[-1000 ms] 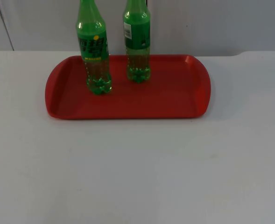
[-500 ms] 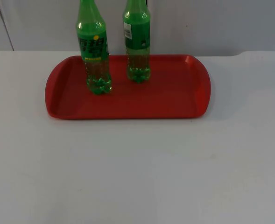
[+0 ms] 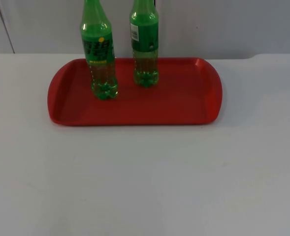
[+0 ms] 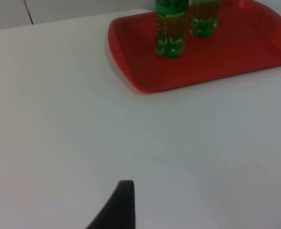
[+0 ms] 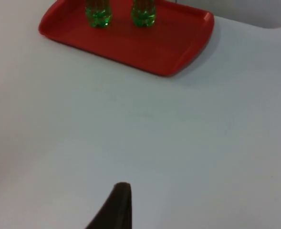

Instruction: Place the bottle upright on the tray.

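Observation:
Two green plastic bottles stand upright on a red tray [image 3: 184, 103] at the back of the table. The left bottle [image 3: 99, 54] is near the tray's left part and the right bottle [image 3: 145, 44] stands close behind it toward the middle. Both carry green labels and hold a little clear liquid. My left gripper [image 4: 117, 210] waits over bare table, well away from the tray [image 4: 226, 62] and from the bottles [image 4: 170, 28]. My right gripper [image 5: 115, 210] likewise hangs over bare table, far from the tray [image 5: 145, 47]. Neither touches a bottle.
The tray's right half [image 3: 194, 88] is bare red surface. White table top [image 3: 145, 182] stretches from the tray toward the front edge. A grey partition wall [image 3: 223, 24] rises right behind the tray.

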Tool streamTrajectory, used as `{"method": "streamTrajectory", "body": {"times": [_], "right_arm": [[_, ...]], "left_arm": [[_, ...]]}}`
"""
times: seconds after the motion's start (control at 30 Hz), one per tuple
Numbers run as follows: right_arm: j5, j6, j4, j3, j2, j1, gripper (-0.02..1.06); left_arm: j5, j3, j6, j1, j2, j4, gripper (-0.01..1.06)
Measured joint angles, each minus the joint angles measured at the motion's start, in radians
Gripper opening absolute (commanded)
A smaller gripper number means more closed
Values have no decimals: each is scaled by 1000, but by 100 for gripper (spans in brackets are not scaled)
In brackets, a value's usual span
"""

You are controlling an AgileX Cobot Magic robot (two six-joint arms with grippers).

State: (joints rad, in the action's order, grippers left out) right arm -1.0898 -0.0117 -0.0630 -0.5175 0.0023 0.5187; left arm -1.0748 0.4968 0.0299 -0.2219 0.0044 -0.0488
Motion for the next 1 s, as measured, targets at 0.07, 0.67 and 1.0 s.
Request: {"method": "streamTrajectory", "body": {"times": [0.07, 0.67, 1.0], "right_arm": [[0, 0, 0, 0, 0, -42, 95], [4, 0, 0, 0, 0, -329, 95], [4, 0, 0, 0, 0, -453, 95]], "left_arm": [[0, 0, 0, 0, 0, 0, 105], [0, 0, 0, 0, 0, 0, 105], [0, 0, 0, 0, 0, 0, 105]]}}
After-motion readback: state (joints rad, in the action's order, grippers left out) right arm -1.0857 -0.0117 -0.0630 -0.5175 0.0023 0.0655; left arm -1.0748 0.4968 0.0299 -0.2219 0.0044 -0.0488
